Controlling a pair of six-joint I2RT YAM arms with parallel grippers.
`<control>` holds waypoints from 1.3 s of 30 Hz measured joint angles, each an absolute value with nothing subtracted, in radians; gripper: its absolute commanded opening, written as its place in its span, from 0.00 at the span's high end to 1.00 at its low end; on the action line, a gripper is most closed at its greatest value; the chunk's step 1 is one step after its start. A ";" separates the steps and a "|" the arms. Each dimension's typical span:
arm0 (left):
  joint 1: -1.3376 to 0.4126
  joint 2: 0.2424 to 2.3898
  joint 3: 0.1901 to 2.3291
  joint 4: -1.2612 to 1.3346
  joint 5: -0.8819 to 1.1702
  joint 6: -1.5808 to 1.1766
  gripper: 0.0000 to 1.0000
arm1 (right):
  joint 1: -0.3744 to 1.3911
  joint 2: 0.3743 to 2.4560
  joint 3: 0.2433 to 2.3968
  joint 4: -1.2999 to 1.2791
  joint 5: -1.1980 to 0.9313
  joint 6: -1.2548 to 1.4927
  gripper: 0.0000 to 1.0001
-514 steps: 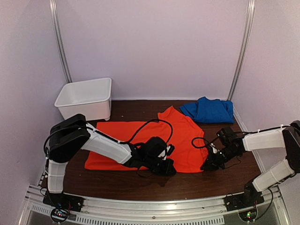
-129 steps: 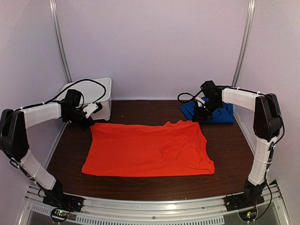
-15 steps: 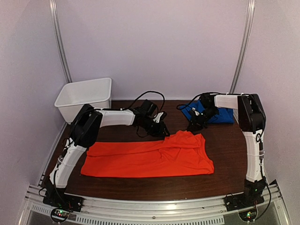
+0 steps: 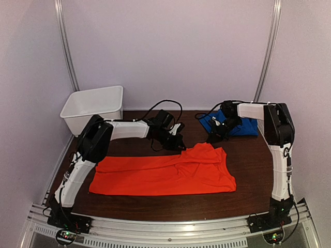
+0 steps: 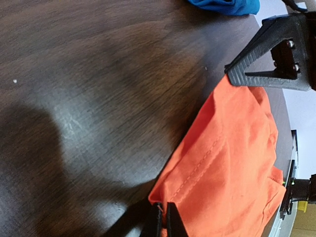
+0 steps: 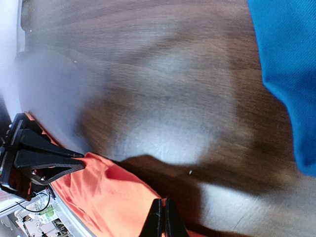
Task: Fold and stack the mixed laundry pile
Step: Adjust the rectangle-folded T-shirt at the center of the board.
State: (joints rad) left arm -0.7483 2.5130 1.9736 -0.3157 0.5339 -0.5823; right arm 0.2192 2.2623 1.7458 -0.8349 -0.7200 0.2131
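Observation:
The orange-red T-shirt lies on the dark table, its far edge bunched up towards the middle. My left gripper sits at that far edge. In the left wrist view the left gripper is shut on a stitched hem of the T-shirt. My right gripper is a little to its right. In the right wrist view the right gripper is shut, with the T-shirt's edge at its tips. The blue garment lies folded at the back right, behind the right wrist.
A white plastic bin stands at the back left corner. Both arms reach across the back half of the table, their cables looping above them. Walls close the table on three sides.
Since several seconds ago both arms left the far corners and drew close together right of the shirt's middle, and the shirt's far edge is now drawn forward and bunched. In the last half second both grippers shut.

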 measured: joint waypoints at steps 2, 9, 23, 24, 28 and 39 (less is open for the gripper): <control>-0.748 2.505 1.972 -0.315 0.531 -0.565 1.00 | 0.219 2.230 1.733 -0.828 -0.725 0.214 1.00; -0.755 2.364 1.897 -0.306 0.529 -0.473 1.00 | 0.219 1.992 1.576 -0.790 -0.741 0.215 1.00; -0.942 2.189 1.650 -0.285 0.493 -0.216 1.00 | 0.219 1.716 1.171 -0.731 -0.750 0.217 1.00; -0.955 2.189 1.631 -0.286 0.486 -0.204 1.00 | 0.219 1.700 1.155 -0.733 -0.751 0.217 1.00; -0.979 2.181 1.548 -0.245 0.458 -0.181 1.00 | 0.226 1.628 1.101 -0.738 -0.765 0.217 1.00; -0.970 2.062 1.387 -0.113 0.451 -0.120 1.00 | 0.301 1.534 0.947 -0.735 -0.789 0.233 1.00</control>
State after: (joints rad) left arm -0.9695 2.0621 1.3872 -0.1127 0.4515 -0.1200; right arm 0.3008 1.5337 0.9466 -0.7349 -0.7895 0.2325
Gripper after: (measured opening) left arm 0.028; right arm 0.007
